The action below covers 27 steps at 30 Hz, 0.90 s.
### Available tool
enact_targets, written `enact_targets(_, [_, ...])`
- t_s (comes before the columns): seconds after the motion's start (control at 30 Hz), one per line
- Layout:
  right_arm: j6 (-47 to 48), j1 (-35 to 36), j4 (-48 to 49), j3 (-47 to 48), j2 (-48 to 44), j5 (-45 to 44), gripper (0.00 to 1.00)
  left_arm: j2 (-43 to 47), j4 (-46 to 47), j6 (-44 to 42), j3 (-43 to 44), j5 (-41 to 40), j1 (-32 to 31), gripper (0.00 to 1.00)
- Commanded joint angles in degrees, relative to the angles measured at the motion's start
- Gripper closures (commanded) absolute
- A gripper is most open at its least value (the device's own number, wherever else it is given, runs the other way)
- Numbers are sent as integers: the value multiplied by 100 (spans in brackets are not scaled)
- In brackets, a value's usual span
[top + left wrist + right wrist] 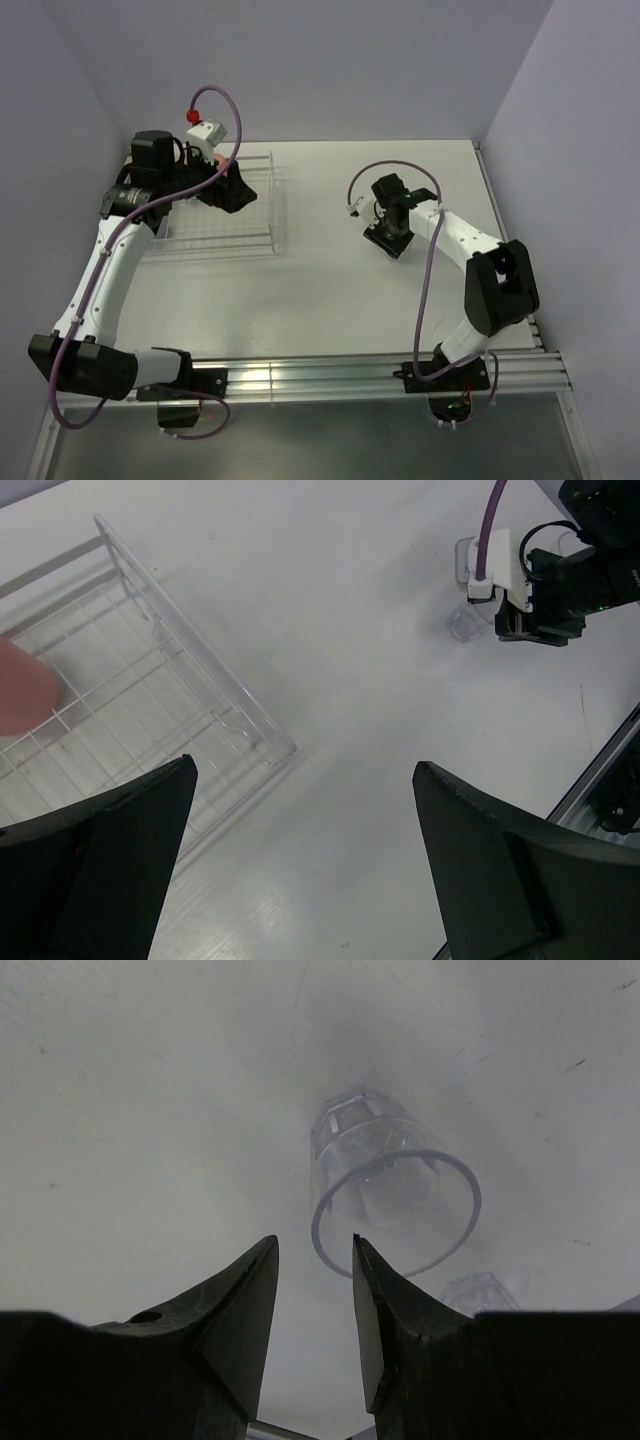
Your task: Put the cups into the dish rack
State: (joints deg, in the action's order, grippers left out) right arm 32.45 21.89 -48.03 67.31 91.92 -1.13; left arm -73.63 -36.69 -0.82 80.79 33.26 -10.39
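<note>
Glass (pixel 395 1190) at tips of right gripper (pixel 315 1242), jaws narrowly parted; left gripper (pixel 302 767) spread wide over dish rack (pixel 120 680).

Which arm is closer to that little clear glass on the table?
Right. The right gripper sits at the rim of the clear glass; the left gripper is far across the table, over the dish rack.

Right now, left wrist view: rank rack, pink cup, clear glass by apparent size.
1. Rack, largest by far.
2. Pink cup, cut off at the frame edge and near the camera, so unsure.
3. Clear glass, smallest, but farthest away.
</note>
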Motion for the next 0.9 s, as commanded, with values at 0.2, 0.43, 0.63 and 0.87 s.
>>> enact_targets(0.2, [113, 52, 584, -7, 423, -370, 56, 41, 180, 29, 182, 137, -42, 1])
enact_targets(0.43, [87, 52, 549, -33, 467, -152, 75, 129, 249, 29, -98, 137, -51, 1])
enact_targets(0.63, [-325, -210, -73, 761, -6, 1058, 100, 462, 889, 381, -774, 943, -51, 3])
enact_targets(0.87, [-2465, -1300, 681, 2779, -341, 6389, 100, 1534, 4730, 3079, -2409, 2298, -42, 1])
